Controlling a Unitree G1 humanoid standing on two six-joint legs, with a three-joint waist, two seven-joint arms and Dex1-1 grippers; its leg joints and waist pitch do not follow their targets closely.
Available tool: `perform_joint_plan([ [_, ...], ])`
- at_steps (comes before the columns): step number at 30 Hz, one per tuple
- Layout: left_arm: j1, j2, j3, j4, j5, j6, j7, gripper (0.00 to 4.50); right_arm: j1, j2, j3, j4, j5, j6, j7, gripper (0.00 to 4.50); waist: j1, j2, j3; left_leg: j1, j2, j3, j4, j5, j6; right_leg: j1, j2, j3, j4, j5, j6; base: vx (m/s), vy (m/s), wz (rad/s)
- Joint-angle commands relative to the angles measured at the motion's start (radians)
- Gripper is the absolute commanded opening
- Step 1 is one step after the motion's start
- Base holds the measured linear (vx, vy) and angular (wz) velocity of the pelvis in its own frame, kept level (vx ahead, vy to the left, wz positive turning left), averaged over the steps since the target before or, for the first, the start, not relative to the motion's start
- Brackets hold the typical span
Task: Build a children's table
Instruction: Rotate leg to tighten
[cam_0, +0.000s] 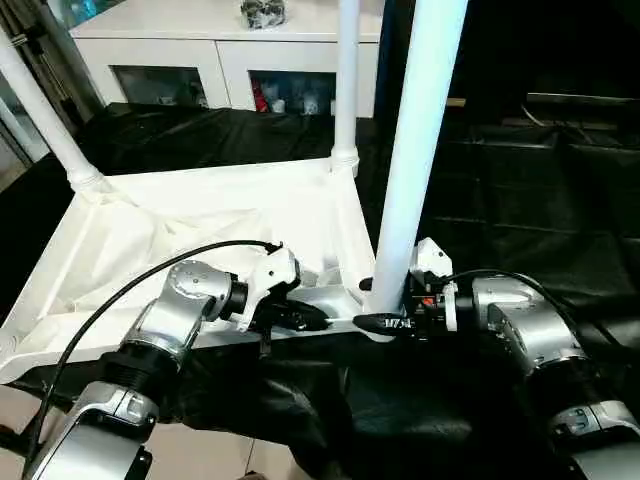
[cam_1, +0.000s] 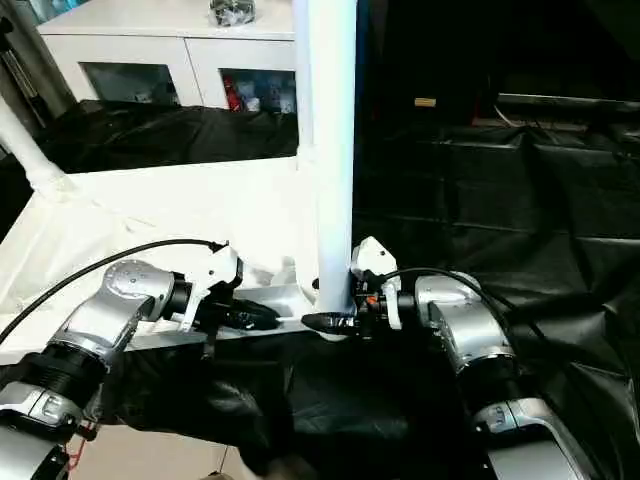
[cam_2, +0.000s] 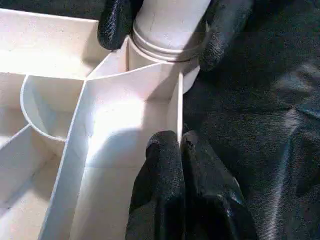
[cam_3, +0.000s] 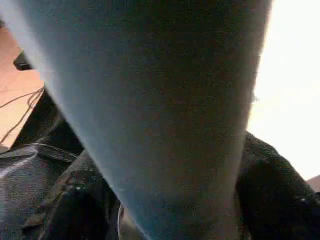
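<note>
Standing upright in three corner sockets of the upturned tabletop are three legs, so the build is looking mostly done; the fourth corner is lying outside these pictures. The right gripper is clasping the base of the near leg, whose long axis is rising vertically from its socket. The left gripper, fingers pressed together, is resting against the tabletop's near rim on the black-draped surface.

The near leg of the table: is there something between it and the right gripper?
Nothing visible does. The right gripper has its black fingers on both sides of the near leg, just above the corner socket of the upturned tabletop. The left gripper, shut, rests at the tabletop's rim beside it.
</note>
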Motion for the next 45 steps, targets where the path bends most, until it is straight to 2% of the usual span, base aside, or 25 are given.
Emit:
perform_joint_plan([
  [1, -0.019, -0.020, -0.002, -0.060, -0.034, -0.008, 0.011, 0.00, 0.023, 0.022, 0.065, -0.036, 0.007, 0.018, 0.053, 2.97, -0.001, -0.012, -0.067, 0.006, 0.015, 0.007, -0.059, -0.127, 0.107, 0.060, -0.037, 0.029, -0.050, -0.058, -0.291, 0.000, 0.000, 0.00],
  [2, -0.018, -0.021, -0.002, -0.060, -0.034, -0.007, 0.011, 0.00, 0.026, 0.022, 0.066, -0.039, 0.007, 0.020, 0.053, 2.78, -0.001, -0.012, -0.067, 0.006, 0.015, 0.007, -0.059, -0.127, 0.106, 0.060, -0.038, 0.029, -0.050, -0.060, -0.290, 0.000, 0.000, 0.00],
  [8, -0.019, -0.025, -0.001, -0.054, -0.033, -0.007, 0.015, 0.00, 0.034, 0.029, 0.060, -0.041, 0.010, 0.036, 0.034, 2.58, 0.000, -0.010, -0.066, 0.006, 0.015, 0.006, -0.061, -0.147, 0.095, 0.060, -0.038, 0.029, -0.053, -0.090, -0.282, 0.000, 0.000, 0.00],
  [13, -0.036, -0.059, 0.023, -0.023, -0.027, -0.004, 0.091, 0.00, 0.030, 0.081, 0.018, 0.012, 0.004, 0.037, -0.090, 2.54, -0.002, -0.013, -0.064, 0.005, 0.015, 0.006, -0.062, -0.152, 0.083, 0.059, -0.039, 0.030, -0.054, -0.108, -0.276, 0.000, 0.000, 0.00],
  [15, -0.058, -0.086, 0.035, 0.009, -0.010, -0.003, 0.166, 0.00, 0.007, 0.123, -0.014, 0.073, -0.016, 0.037, -0.224, 2.54, -0.007, -0.013, -0.060, 0.005, 0.012, 0.005, -0.065, -0.189, 0.062, 0.057, -0.039, 0.029, -0.062, -0.183, -0.260, 0.000, 0.000, 0.00],
  [16, -0.083, -0.115, 0.045, 0.043, 0.007, 0.003, 0.243, 0.00, -0.017, 0.163, -0.042, 0.135, -0.034, 0.035, -0.350, 2.53, -0.009, -0.015, -0.060, 0.007, 0.011, 0.006, -0.066, -0.198, 0.056, 0.056, -0.039, 0.030, -0.064, -0.208, -0.253, 0.000, 0.000, 0.00],
  [17, -0.094, -0.128, 0.050, 0.057, 0.015, 0.008, 0.278, 0.00, -0.028, 0.181, -0.054, 0.164, -0.040, 0.035, -0.405, 2.52, -0.018, -0.012, -0.054, 0.007, 0.007, 0.004, -0.069, -0.225, 0.029, 0.053, -0.040, 0.030, -0.070, -0.278, -0.234, 0.000, 0.000, 0.00],
  [18, -0.104, -0.141, 0.052, 0.070, 0.021, 0.009, 0.308, 0.00, -0.038, 0.197, -0.062, 0.187, -0.043, 0.030, -0.446, 2.52, -0.020, -0.012, -0.057, 0.012, 0.006, 0.001, -0.071, -0.242, 0.015, 0.056, -0.043, 0.029, -0.075, -0.329, -0.213, 0.000, 0.000, 0.00],
  [20, -0.135, -0.191, 0.061, 0.110, 0.041, 0.017, 0.420, 0.00, -0.074, 0.253, -0.091, 0.259, -0.049, 0.020, -0.586, 2.51, -0.027, -0.012, -0.057, 0.008, 0.006, 0.001, -0.070, -0.236, 0.017, 0.054, -0.041, 0.031, -0.077, -0.310, -0.208, 0.000, 0.000, 0.00],
  [21, -0.144, -0.206, 0.062, 0.122, 0.048, 0.017, 0.456, 0.00, -0.088, 0.272, -0.105, 0.282, -0.046, 0.029, -0.634, 2.51, -0.033, -0.008, -0.057, 0.005, 0.005, 0.000, -0.071, -0.234, 0.014, 0.055, -0.040, 0.030, -0.075, -0.302, -0.210, 0.000, 0.000, 0.00],
  [23, -0.153, -0.223, 0.065, 0.133, 0.052, 0.024, 0.491, 0.00, -0.105, 0.292, -0.112, 0.307, -0.052, 0.033, -0.693, 2.51, -0.033, -0.009, -0.062, 0.008, 0.004, 0.001, -0.067, -0.216, 0.021, 0.056, -0.039, 0.029, -0.073, -0.265, -0.216, 0.000, 0.000, 0.00],
  [25, -0.161, -0.259, 0.060, 0.136, 0.056, 0.040, 0.525, 0.00, -0.136, 0.336, -0.116, 0.352, -0.065, 0.022, -0.766, 2.51, -0.035, -0.009, -0.061, 0.002, 0.004, 0.002, -0.066, -0.197, 0.032, 0.056, -0.039, 0.029, -0.070, -0.224, -0.228, 0.000, 0.000, 0.00],
  [27, -0.160, -0.270, 0.056, 0.135, 0.057, 0.037, 0.516, 0.00, -0.147, 0.355, -0.125, 0.366, -0.062, 0.007, -0.762, 2.51, -0.032, -0.008, -0.065, 0.002, 0.003, 0.002, -0.064, -0.182, 0.049, 0.059, -0.039, 0.028, -0.067, -0.185, -0.240, 0.000, 0.000, 0.00],
  [28, -0.162, -0.272, 0.055, 0.140, 0.058, 0.033, 0.514, 0.00, -0.155, 0.361, -0.132, 0.378, -0.062, -0.001, -0.765, 3.07, -0.031, -0.009, -0.066, 0.001, 0.003, 0.002, -0.063, -0.176, 0.055, 0.060, -0.039, 0.027, -0.066, -0.172, -0.242, 0.000, 0.000, 0.00],
  [31, -0.157, -0.267, 0.046, 0.135, 0.058, 0.026, 0.488, 0.00, -0.163, 0.368, -0.141, 0.385, -0.052, -0.011, -0.741, 3.27, -0.033, -0.007, -0.064, 0.001, 0.005, 0.002, -0.064, -0.180, 0.070, 0.060, -0.038, 0.026, -0.065, -0.151, -0.255, 0.000, 0.000, 0.00],
  [33, -0.141, -0.238, 0.033, 0.119, 0.051, 0.013, 0.425, 0.00, -0.171, 0.351, -0.129, 0.388, -0.062, -0.032, -0.698, 3.66, -0.034, -0.006, -0.063, 0.002, 0.006, 0.002, -0.066, -0.201, 0.067, 0.061, -0.039, 0.026, -0.067, -0.178, -0.255, 0.000, 0.000, 0.00],
  [37, -0.127, -0.209, 0.025, 0.103, 0.046, 0.016, 0.376, 0.00, -0.172, 0.321, -0.113, 0.385, -0.082, -0.055, -0.655, 3.77, -0.041, -0.006, -0.064, 0.000, 0.007, 0.001, -0.065, -0.198, 0.070, 0.062, -0.040, 0.026, -0.064, -0.154, -0.264, 0.000, 0.000, 0.00],
  [38, -0.117, -0.186, 0.022, 0.091, 0.040, 0.013, 0.336, 0.00, -0.160, 0.292, -0.091, 0.357, -0.083, -0.059, -0.563, 3.77, -0.044, -0.010, -0.065, 0.000, 0.007, 0.002, -0.064, -0.193, 0.075, 0.063, -0.038, 0.026, -0.063, -0.141, -0.270, 0.000, 0.000, 0.00],
  [39, -0.110, -0.166, 0.019, 0.083, 0.036, 0.005, 0.302, 0.00, -0.143, 0.260, -0.065, 0.325, -0.085, -0.065, -0.468, 3.77, -0.042, -0.010, -0.066, -0.001, 0.007, 0.003, -0.063, -0.186, 0.086, 0.066, -0.038, 0.024, -0.060, -0.125, -0.277, 0.000, 0.000, 0.00],
  [41, -0.106, -0.153, 0.016, 0.078, 0.035, -0.001, 0.281, 0.00, -0.130, 0.239, -0.051, 0.301, -0.082, -0.066, -0.410, 3.77, -0.041, -0.011, -0.066, -0.005, 0.009, 0.005, -0.059, -0.162, 0.106, 0.067, -0.038, 0.024, -0.055, -0.087, -0.288, 0.000, 0.000, 0.00],
  [45, -0.080, -0.100, 0.008, 0.038, 0.007, -0.025, 0.155, 0.00, -0.081, 0.140, -0.015, 0.196, -0.048, -0.058, -0.188, 3.77, -0.022, -0.012, -0.066, 0.003, 0.014, 0.008, -0.058, -0.164, 0.123, 0.062, -0.038, 0.026, -0.056, -0.100, -0.295, 0.000, 0.000, 0.00],
])
